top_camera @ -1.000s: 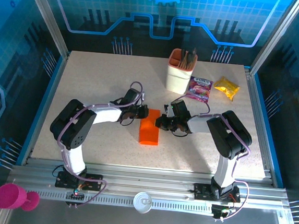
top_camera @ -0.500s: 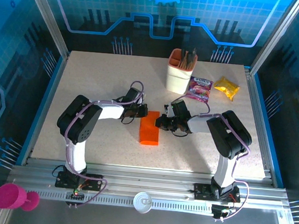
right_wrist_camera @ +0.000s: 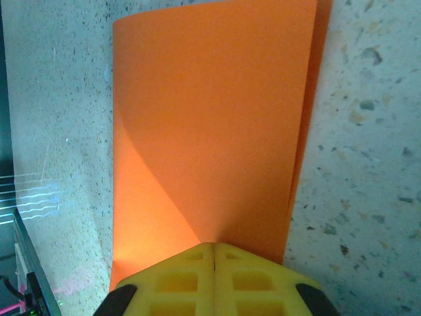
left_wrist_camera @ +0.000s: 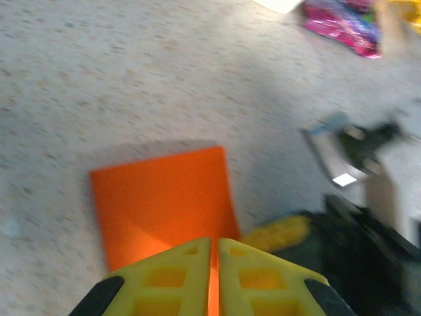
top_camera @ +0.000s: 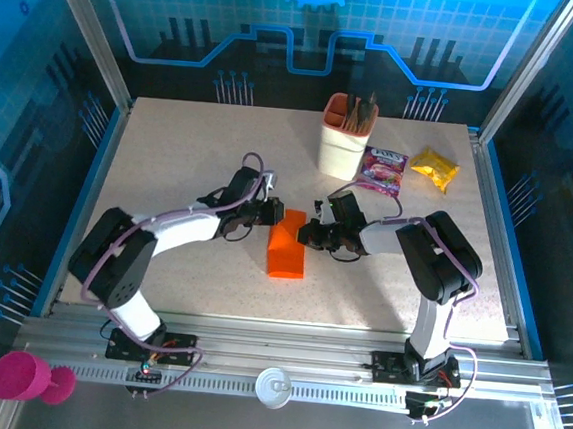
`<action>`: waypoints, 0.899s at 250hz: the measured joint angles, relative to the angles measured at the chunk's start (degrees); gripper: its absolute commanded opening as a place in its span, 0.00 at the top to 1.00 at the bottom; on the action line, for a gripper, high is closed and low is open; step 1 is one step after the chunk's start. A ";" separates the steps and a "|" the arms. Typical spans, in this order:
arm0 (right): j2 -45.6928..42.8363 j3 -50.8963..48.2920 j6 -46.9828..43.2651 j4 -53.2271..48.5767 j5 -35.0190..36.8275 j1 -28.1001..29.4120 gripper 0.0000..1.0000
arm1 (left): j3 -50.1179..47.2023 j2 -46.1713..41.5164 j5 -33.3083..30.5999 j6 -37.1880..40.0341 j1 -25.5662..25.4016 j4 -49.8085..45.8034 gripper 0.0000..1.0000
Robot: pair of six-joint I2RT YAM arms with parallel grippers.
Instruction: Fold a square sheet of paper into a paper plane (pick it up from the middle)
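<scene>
The folded orange sheet of paper (top_camera: 286, 247) lies mid-worktop (top_camera: 170, 164), the left tool (top_camera: 269, 217) at its 11 o'clock corner raised clear of the sheet and slightly open, the right tool (top_camera: 305, 234) fully closed at 2 o'clock, probably steadying the layers for creasing.
</scene>
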 measured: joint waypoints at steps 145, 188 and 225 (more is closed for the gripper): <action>0.28 -0.07 0.00 0.39 -1.05 -0.37 1.00 | -14.75 -3.17 0.48 -6.12 -9.42 3.69 0.89; 0.33 -0.07 -0.02 0.44 -1.18 -0.39 1.00 | -17.16 -3.17 0.28 -7.10 -9.77 5.77 0.90; 0.33 -0.13 -0.02 0.57 -1.36 -0.48 1.00 | -19.85 -3.15 -0.15 -8.33 -10.08 8.00 0.90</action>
